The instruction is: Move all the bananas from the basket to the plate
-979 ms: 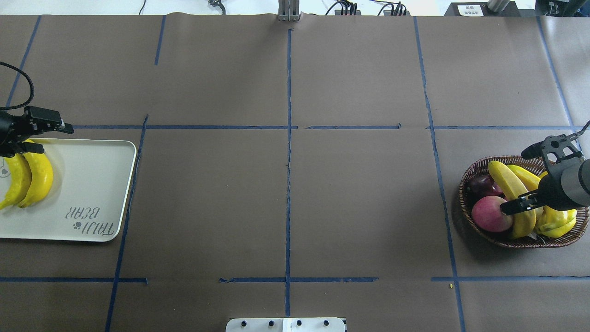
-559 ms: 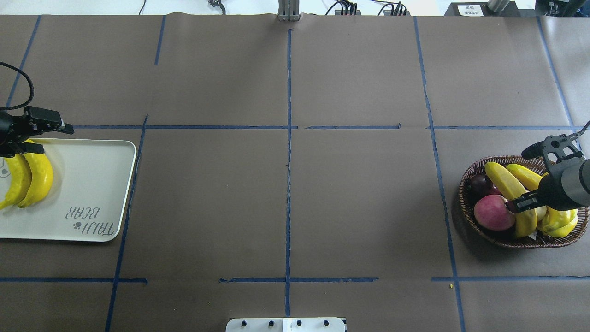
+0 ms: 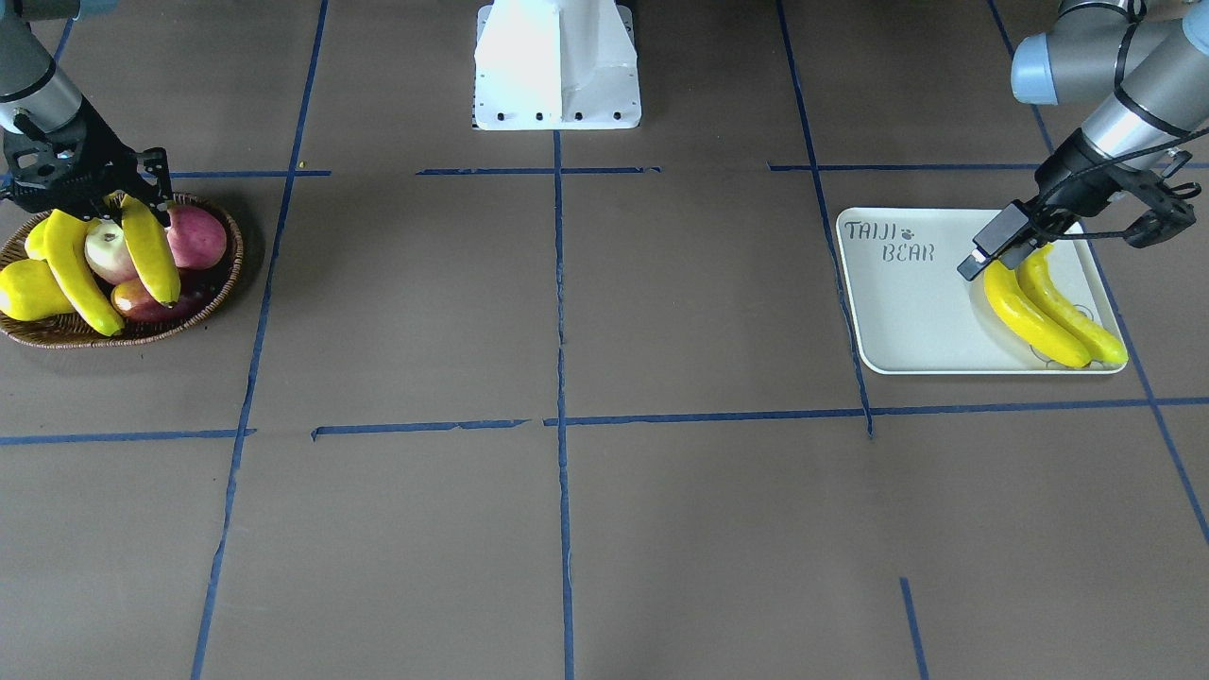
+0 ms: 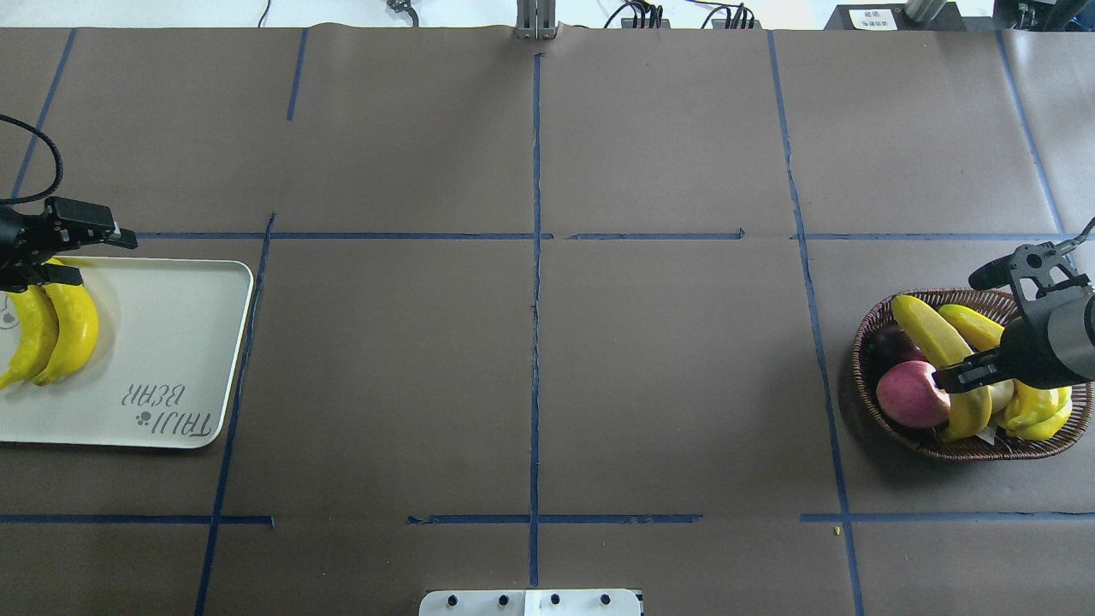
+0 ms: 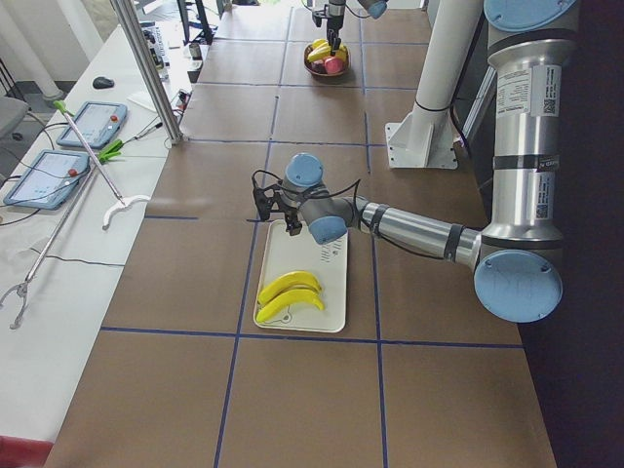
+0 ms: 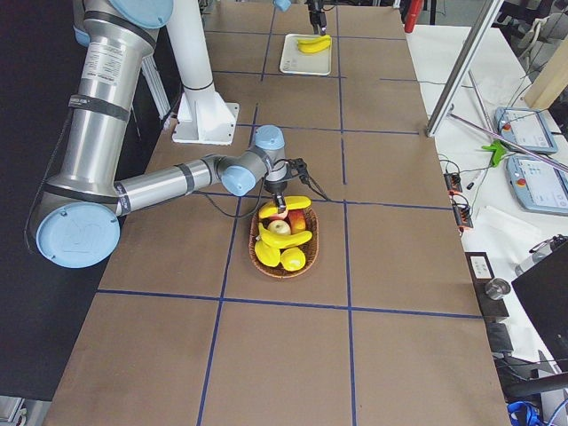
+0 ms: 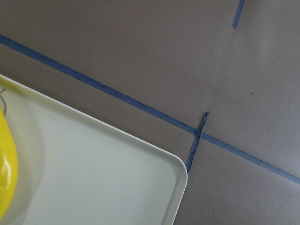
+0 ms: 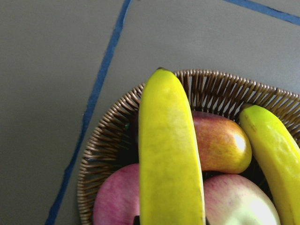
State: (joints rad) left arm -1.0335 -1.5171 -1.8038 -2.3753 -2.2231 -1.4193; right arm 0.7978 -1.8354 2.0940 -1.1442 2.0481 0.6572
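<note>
The wicker basket (image 4: 967, 453) sits at the table's right end. My right gripper (image 4: 954, 370) is over it, shut on a long yellow banana (image 4: 928, 338) whose far end is raised above the rim (image 8: 171, 154). A second banana (image 4: 975, 325) lies in the basket beside it. At the left end is the white plate (image 4: 162, 342) with two bananas (image 4: 73, 329) lying side by side. My left gripper (image 4: 56, 269) hovers over their stem ends, looks open and holds nothing. Its fingers do not show in the left wrist view.
A red apple (image 4: 911, 393), a dark purple fruit (image 4: 894, 342) and plump yellow pear-shaped fruits (image 4: 1035, 411) share the basket. The white robot base (image 3: 557, 66) stands at mid-table on the robot's side. Brown paper with blue tape lines (image 4: 535, 342) lies between basket and plate.
The right gripper has shifted slightly over the basket. The gripped banana's far end has swung up and towards the basket's far-left rim, and the apple has nudged. The left arm is still.
</note>
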